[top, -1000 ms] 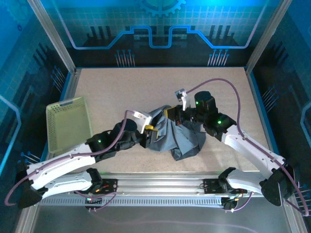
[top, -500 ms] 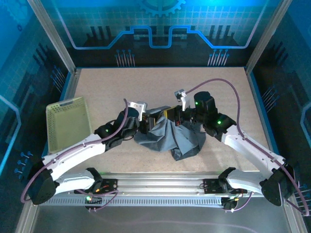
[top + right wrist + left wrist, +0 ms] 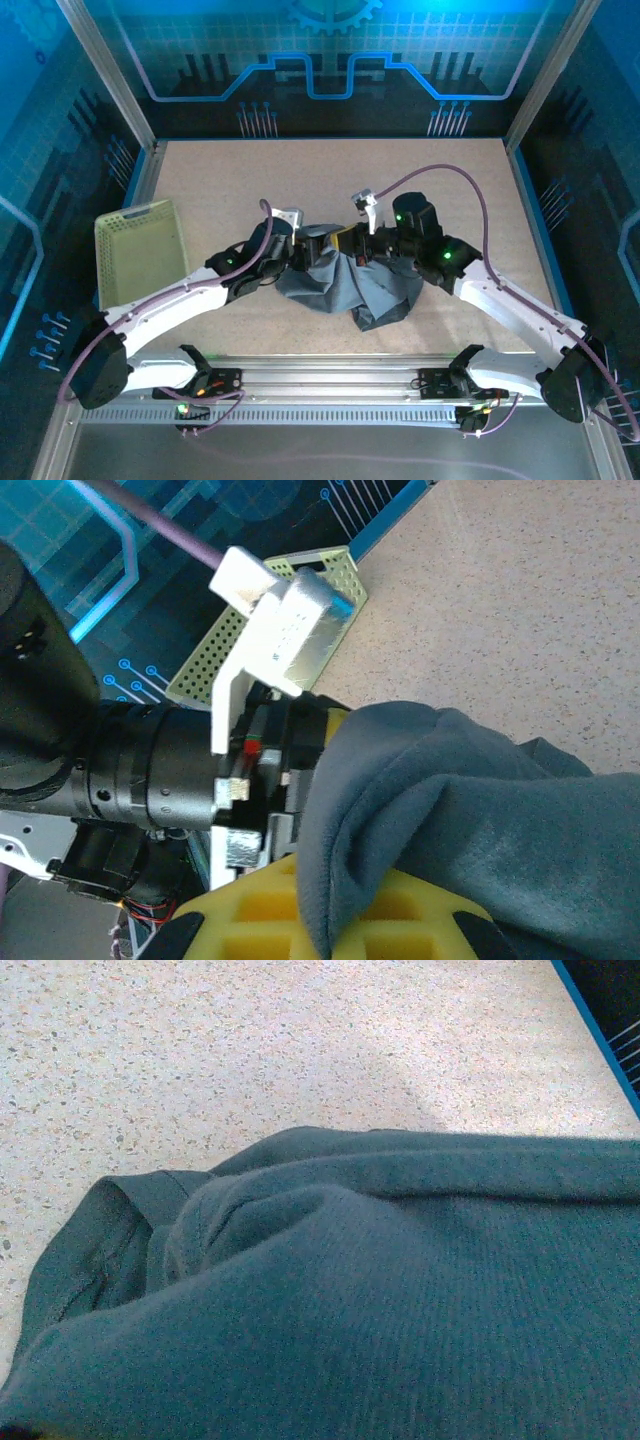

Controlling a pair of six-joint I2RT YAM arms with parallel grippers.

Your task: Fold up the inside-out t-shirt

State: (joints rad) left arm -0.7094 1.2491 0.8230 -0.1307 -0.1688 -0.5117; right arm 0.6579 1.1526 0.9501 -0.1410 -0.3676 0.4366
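Well to the left of the inside-out t-shirt point(image 3: 372, 290) sits the pale mesh basket point(image 3: 140, 250), its mesh floor and walls plain to me; the shirt itself hangs from my right gripper over the speckled table point(image 3: 300, 170). At the shirt's upper left edge my left gripper point(image 3: 314, 246) is buried in cloth, and I cannot tell how far its jaws stand apart; just beside it, at the shirt's top edge, my right gripper point(image 3: 348, 240) is clenched tight on grey fabric, which drapes over its yellow finger point(image 3: 250, 910).
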